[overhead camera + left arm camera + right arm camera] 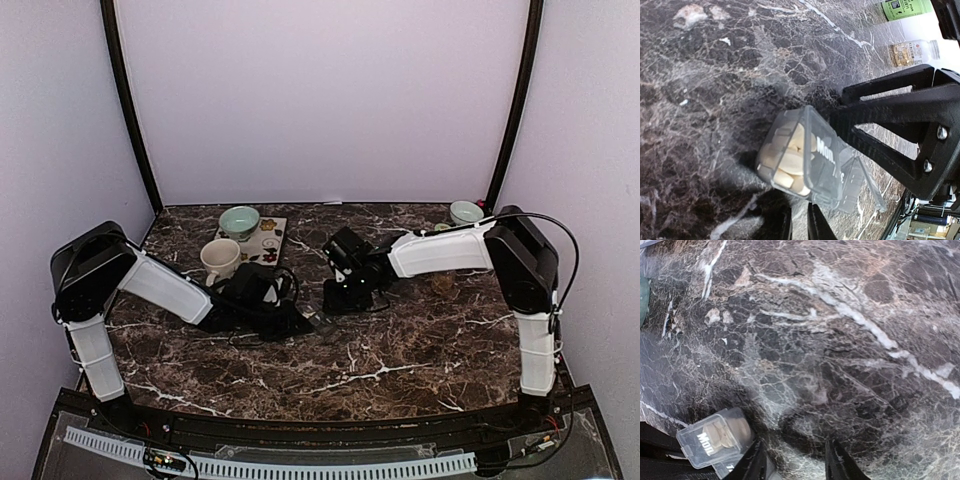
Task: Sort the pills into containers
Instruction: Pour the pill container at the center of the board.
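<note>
Left wrist: containers (812, 165) lie on marble table (715, 75), open stone stretching leftward.

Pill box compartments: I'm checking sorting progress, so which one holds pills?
The end compartment marked Mon, packed with pale pills. The compartment next to it looks empty.

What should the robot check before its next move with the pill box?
1. The pills sit inside the Mon compartment of the pill organiser: ok, it looks packed.
2. The right gripper is open with nothing between its fingers: ok.
3. The left gripper is shut: ok.
4. The left gripper is really pinching the pill organiser: cannot tell.
5. The next compartment is open and ready: cannot tell.
</note>
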You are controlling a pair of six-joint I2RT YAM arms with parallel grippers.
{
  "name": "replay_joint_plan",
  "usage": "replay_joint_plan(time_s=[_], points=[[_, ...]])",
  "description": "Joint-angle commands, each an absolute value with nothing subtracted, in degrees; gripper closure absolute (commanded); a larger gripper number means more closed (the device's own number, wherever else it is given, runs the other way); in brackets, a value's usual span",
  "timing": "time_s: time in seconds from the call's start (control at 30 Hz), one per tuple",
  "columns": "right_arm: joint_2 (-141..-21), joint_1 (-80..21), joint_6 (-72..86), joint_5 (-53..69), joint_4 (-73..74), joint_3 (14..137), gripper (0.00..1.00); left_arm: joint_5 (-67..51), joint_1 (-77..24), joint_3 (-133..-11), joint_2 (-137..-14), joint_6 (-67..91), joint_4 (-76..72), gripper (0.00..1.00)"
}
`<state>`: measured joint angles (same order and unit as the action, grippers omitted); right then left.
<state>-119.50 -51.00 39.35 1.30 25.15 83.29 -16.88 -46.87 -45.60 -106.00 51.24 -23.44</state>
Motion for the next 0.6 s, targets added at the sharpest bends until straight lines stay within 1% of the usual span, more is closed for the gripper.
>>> replay_joint_plan(time_s=[0.0,0.17,0.33,0.57], points=[[-116.0,-50.9,38.7,-0.5,24.9,80.7,0.55,-15.5,-47.2,-43.7,-103.9,51.3,-22.2,0.84],[-114.2,-50.8,37.0,-0.5,24.2,81.3,0.46,-13.9,-47.2,-42.1,-102.4,51.5,-21.4,0.84],[-113.7,-50.3,36.5,-0.5,24.4,82.3,0.45,-12.2,-47.2,-40.6,-100.7,51.8,-20.9,0.84],[-115.3,-50.0,35.3,4.4,23.1,84.5,0.45,-10.7,-47.2,-40.9,-100.0,51.4,-19.3,0.84]])
